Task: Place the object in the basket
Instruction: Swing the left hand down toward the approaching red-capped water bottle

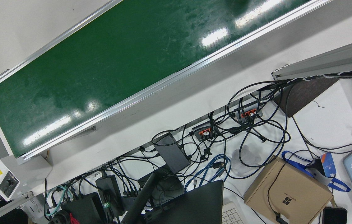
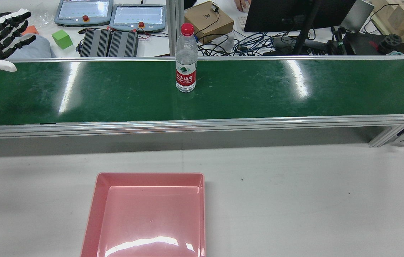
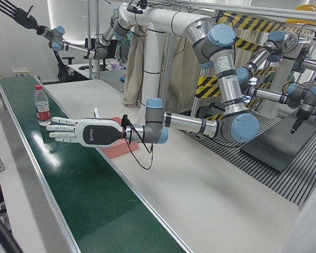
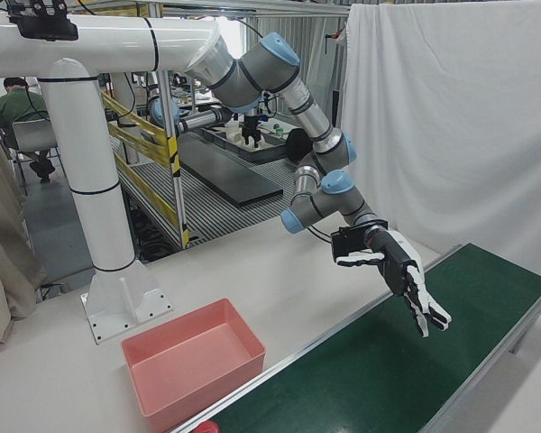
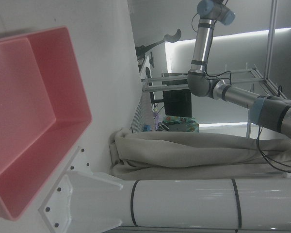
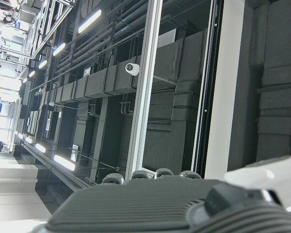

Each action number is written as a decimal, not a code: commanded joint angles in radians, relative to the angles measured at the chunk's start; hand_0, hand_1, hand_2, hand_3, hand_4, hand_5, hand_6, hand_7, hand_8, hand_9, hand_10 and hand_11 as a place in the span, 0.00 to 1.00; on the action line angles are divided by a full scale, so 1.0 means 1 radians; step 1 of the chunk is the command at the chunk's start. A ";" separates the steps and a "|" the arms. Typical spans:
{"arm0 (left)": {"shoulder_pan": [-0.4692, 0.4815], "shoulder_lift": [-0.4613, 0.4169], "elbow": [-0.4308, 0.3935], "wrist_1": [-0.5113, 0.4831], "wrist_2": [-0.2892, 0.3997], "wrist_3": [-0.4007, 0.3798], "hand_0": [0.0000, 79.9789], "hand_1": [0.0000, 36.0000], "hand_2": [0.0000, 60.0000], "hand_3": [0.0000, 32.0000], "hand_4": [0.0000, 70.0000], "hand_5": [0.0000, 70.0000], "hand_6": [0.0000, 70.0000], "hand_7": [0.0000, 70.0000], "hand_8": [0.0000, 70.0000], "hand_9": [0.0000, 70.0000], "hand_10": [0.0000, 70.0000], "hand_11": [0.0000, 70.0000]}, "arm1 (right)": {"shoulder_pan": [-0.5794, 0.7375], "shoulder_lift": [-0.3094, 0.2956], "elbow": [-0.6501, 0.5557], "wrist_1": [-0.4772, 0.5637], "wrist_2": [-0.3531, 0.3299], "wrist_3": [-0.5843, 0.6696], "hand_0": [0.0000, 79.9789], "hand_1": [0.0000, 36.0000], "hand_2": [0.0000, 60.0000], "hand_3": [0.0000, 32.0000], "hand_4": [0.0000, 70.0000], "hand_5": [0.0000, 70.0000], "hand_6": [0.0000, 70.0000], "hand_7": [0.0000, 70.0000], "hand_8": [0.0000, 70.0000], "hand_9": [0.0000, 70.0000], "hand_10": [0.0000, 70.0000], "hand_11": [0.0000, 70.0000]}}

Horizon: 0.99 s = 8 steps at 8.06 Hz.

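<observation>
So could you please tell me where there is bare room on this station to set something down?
The pink basket is empty. The grey table is bare to the basket's right, up to the conveyor's rail. The green belt is free on both sides of the water bottle, though the open left hand hovers over its left end. Behind the conveyor, the desk is crowded with cables and pendants.

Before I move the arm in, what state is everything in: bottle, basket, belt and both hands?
Water bottle: upright on the belt, red cap on.
Pink basket: empty, on the white table.
Green belt: carries only the bottle; motion cannot be told.
Left hand: open, fingers apart, above the belt's left end, not touching it.
Right hand: open, raised high, holding nothing.
</observation>
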<state>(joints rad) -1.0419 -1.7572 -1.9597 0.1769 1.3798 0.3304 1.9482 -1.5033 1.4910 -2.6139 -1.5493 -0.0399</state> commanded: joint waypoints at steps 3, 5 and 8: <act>0.129 -0.162 0.019 0.115 -0.083 0.041 0.65 0.39 0.00 0.00 0.16 0.15 0.02 0.00 0.02 0.00 0.08 0.14 | 0.000 0.000 0.000 0.000 0.000 0.000 0.00 0.00 0.00 0.00 0.00 0.00 0.00 0.00 0.00 0.00 0.00 0.00; 0.132 -0.209 0.069 0.107 -0.102 0.042 0.64 0.32 0.00 0.00 0.16 0.13 0.02 0.00 0.01 0.00 0.08 0.14 | 0.000 0.000 0.000 0.000 0.000 0.000 0.00 0.00 0.00 0.00 0.00 0.00 0.00 0.00 0.00 0.00 0.00 0.00; 0.134 -0.265 0.180 0.035 -0.105 0.058 0.65 0.38 0.00 0.00 0.16 0.14 0.02 0.00 0.01 0.00 0.08 0.14 | 0.000 0.000 0.000 0.000 0.000 0.000 0.00 0.00 0.00 0.00 0.00 0.00 0.00 0.00 0.00 0.00 0.00 0.00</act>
<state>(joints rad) -0.9100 -1.9867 -1.8515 0.2586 1.2770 0.3735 1.9481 -1.5033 1.4910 -2.6139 -1.5493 -0.0399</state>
